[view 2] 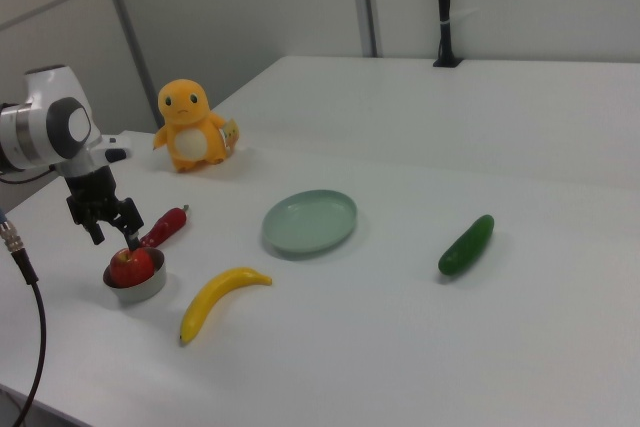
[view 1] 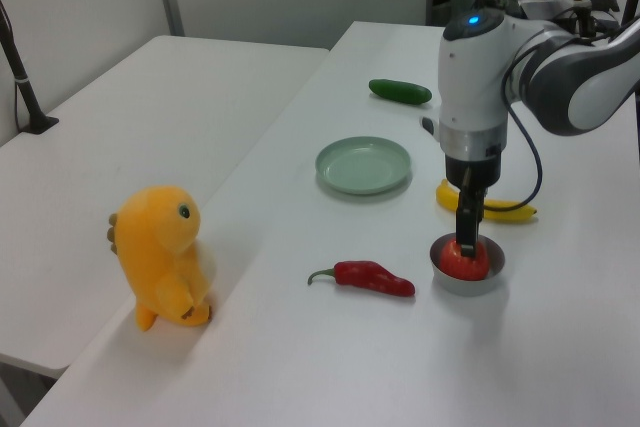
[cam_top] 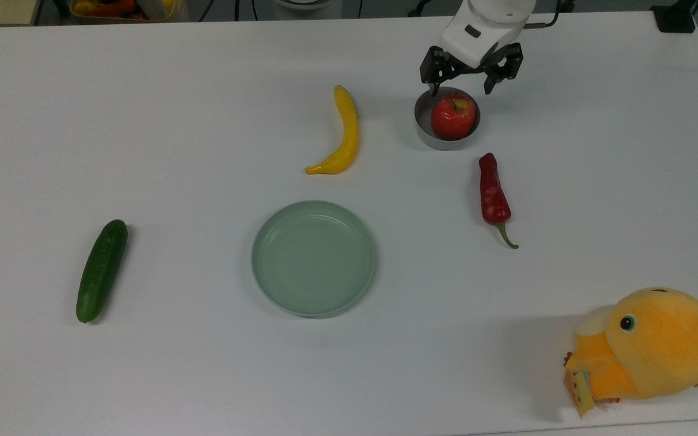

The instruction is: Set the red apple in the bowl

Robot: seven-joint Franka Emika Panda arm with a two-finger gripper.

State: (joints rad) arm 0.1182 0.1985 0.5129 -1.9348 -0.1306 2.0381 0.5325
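While my claw point(cam_top: 465, 91) hangs spread wide and empty at the top view's upper right, the round red apple point(cam_top: 453, 117) sits inside the small grey straight-walled plastic bowl point(cam_top: 424, 126) on the white desk point(cam_top: 203, 121), stem up.
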